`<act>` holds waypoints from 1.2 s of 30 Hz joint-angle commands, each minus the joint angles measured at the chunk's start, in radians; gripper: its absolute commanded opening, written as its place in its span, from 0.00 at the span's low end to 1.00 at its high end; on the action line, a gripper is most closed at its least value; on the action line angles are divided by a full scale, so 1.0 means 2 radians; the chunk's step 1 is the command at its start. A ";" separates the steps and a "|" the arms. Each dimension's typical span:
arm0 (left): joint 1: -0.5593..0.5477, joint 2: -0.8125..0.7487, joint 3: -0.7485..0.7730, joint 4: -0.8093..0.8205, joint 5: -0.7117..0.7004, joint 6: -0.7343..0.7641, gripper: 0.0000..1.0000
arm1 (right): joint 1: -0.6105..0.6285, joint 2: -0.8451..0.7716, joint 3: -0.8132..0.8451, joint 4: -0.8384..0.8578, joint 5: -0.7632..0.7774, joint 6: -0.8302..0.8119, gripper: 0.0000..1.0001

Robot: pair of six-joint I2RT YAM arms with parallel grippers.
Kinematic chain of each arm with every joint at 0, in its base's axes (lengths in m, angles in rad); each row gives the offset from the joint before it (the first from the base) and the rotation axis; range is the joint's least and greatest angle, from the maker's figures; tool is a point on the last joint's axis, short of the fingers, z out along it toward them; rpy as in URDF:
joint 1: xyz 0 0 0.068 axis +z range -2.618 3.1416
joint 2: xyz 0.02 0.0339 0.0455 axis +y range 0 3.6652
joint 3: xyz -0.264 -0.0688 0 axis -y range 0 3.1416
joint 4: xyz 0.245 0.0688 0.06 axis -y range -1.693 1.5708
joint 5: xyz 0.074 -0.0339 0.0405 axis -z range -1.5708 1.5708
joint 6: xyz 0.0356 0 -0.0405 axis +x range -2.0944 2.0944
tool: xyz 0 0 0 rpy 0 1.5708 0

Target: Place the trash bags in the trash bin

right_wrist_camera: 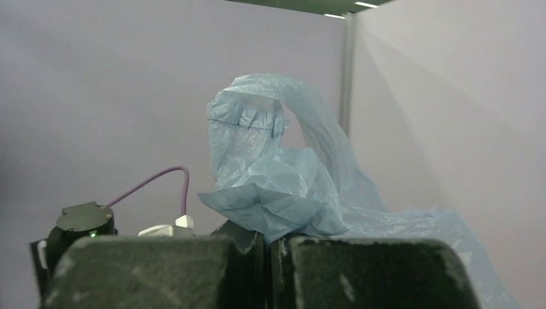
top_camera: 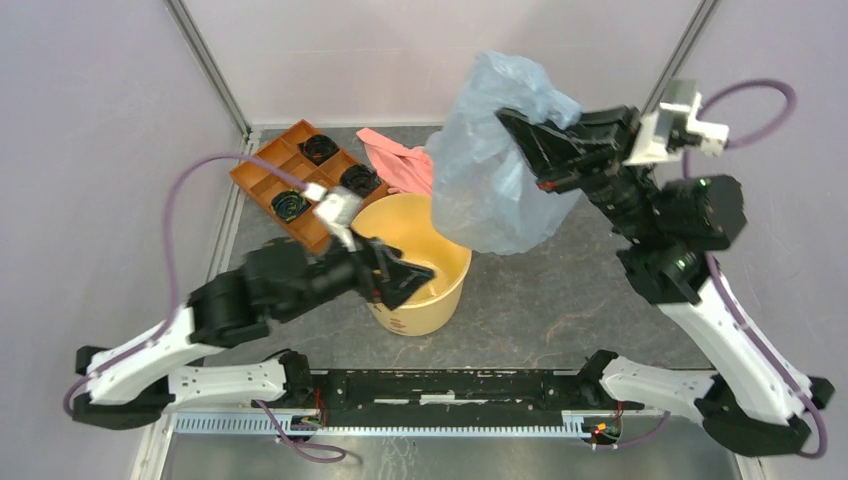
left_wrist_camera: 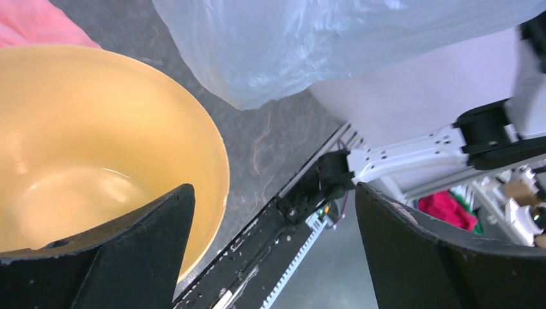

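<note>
Top view of a gray desk (top_camera: pixel 540 290) with two robot arms mounted at its near edge. The right end effector (top_camera: pixel 508 122) is raised high over the far right part of the desk. Its two fingers are pressed together on a bunched fold of the trash bag (top_camera: pixel 490 180).

The bag is pale blue, see-through and wrinkled. It hangs in the air below the grip like a loose sack and looks bigger than the trash bin (top_camera: pixel 425 305). Its lowest part dangles just beside the bin's far right rim, and whether it touches the rim cannot be told. None of the bag is inside the bin yet.

The bin is a round tan-yellow bucket standing upright near the middle of the desk, with nothing showing inside it. The left end effector (top_camera: pixel 408 278) sits at the bin's near left rim with its fingers spread apart, holding nothing. In its wrist view one finger lies over the bin's inside and the other outside. Contact with the wall cannot be told.

Behind the bin lie a pink cloth (top_camera: pixel 395 160) and an orange-brown tray (top_camera: pixel 262 172).

The bag is probably very light, soft and slippery. It is likely to billow, trap air and spring back out of the bin. A pinch on a gathered bunch of film, as here, seems the surest hold, since a single layer could slide free. Because the bag is larger than the bin, it will likely need feeding in bottom first and then pressing down. The light bin may want steadying at its rim
</note>
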 commanded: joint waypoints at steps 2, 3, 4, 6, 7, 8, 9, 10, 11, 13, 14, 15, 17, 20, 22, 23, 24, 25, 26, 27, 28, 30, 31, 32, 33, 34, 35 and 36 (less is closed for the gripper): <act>-0.002 -0.097 -0.013 -0.075 -0.089 -0.012 1.00 | 0.002 0.095 0.084 0.136 -0.129 0.136 0.01; -0.002 -0.115 -0.014 -0.089 -0.098 -0.022 1.00 | 0.003 0.112 0.098 0.156 -0.136 0.154 0.01; -0.002 -0.131 -0.014 -0.100 -0.106 -0.032 1.00 | 0.005 0.125 0.109 0.171 -0.140 0.168 0.01; -0.002 -0.161 -0.011 -0.118 -0.115 -0.047 1.00 | 0.005 0.138 0.104 0.192 -0.138 0.186 0.01; -0.002 -0.172 -0.008 -0.125 -0.117 -0.052 1.00 | 0.005 0.136 0.084 0.202 -0.130 0.188 0.01; -0.002 -0.182 -0.005 -0.131 -0.118 -0.057 1.00 | 0.005 0.123 0.050 0.211 -0.120 0.180 0.01; -0.002 -0.189 0.001 -0.141 -0.118 -0.058 1.00 | 0.005 0.109 0.018 0.211 -0.105 0.163 0.01; -0.002 -0.194 0.009 -0.149 -0.121 -0.056 1.00 | 0.005 0.089 -0.019 0.196 -0.085 0.141 0.01; -0.002 -0.196 0.024 -0.178 -0.132 -0.055 1.00 | 0.004 0.069 -0.047 0.164 -0.060 0.108 0.01; -0.002 -0.192 0.065 -0.244 -0.175 -0.072 1.00 | 0.004 0.015 -0.118 0.120 -0.001 0.060 0.00; -0.002 -0.190 0.084 -0.274 -0.197 -0.084 0.99 | 0.003 -0.009 -0.147 0.110 0.027 0.040 0.00; -0.002 -0.189 0.099 -0.296 -0.211 -0.092 0.99 | 0.003 -0.034 -0.174 0.096 0.055 0.024 0.01; -0.002 -0.186 0.112 -0.306 -0.223 -0.085 0.96 | 0.002 -0.073 -0.201 0.058 0.076 0.005 0.00; -0.002 -0.154 0.118 -0.306 -0.235 -0.078 0.96 | 0.002 -0.093 -0.204 0.010 0.053 -0.003 0.01; -0.002 -0.115 0.126 -0.300 -0.247 -0.071 0.96 | 0.001 -0.098 -0.205 -0.016 0.039 -0.010 0.01; -0.002 -0.094 0.133 -0.298 -0.258 -0.069 0.96 | 0.002 -0.099 -0.203 -0.029 0.039 -0.018 0.00; -0.002 -0.073 0.142 -0.297 -0.279 -0.073 0.96 | 0.002 -0.098 -0.199 -0.044 0.040 -0.027 0.00; -0.002 -0.055 0.150 -0.296 -0.294 -0.075 0.96 | 0.002 -0.097 -0.194 -0.060 0.042 -0.036 0.00; -0.002 -0.037 0.158 -0.292 -0.309 -0.075 0.96 | 0.002 -0.098 -0.188 -0.069 0.045 -0.043 0.00; -0.002 -0.022 0.166 -0.286 -0.322 -0.071 0.96 | 0.002 -0.098 -0.186 -0.073 0.044 -0.049 0.00; -0.002 -0.009 0.172 -0.278 -0.332 -0.067 0.94 | 0.002 -0.097 -0.185 -0.073 0.038 -0.053 0.00; -0.002 0.015 0.179 -0.250 -0.339 -0.048 0.89 | 0.002 -0.089 -0.185 -0.071 0.021 -0.054 0.01; -0.002 0.028 0.179 -0.240 -0.341 -0.043 0.85 | 0.002 -0.082 -0.187 -0.069 0.006 -0.053 0.00; -0.002 0.042 0.177 -0.233 -0.342 -0.041 0.82 | 0.002 -0.075 -0.188 -0.065 -0.004 -0.049 0.00; -0.002 0.057 0.175 -0.229 -0.340 -0.040 0.81 | 0.001 -0.067 -0.188 -0.064 -0.017 -0.047 0.00; -0.001 0.073 0.174 -0.227 -0.334 -0.040 0.80 | 0.002 -0.062 -0.188 -0.060 -0.024 -0.044 0.00; 0.002 0.088 0.171 -0.227 -0.326 -0.043 0.79 | 0.002 -0.057 -0.188 -0.057 -0.031 -0.043 0.00; 0.007 0.103 0.167 -0.226 -0.312 -0.045 0.78 | 0.002 -0.056 -0.188 -0.053 -0.034 -0.040 0.00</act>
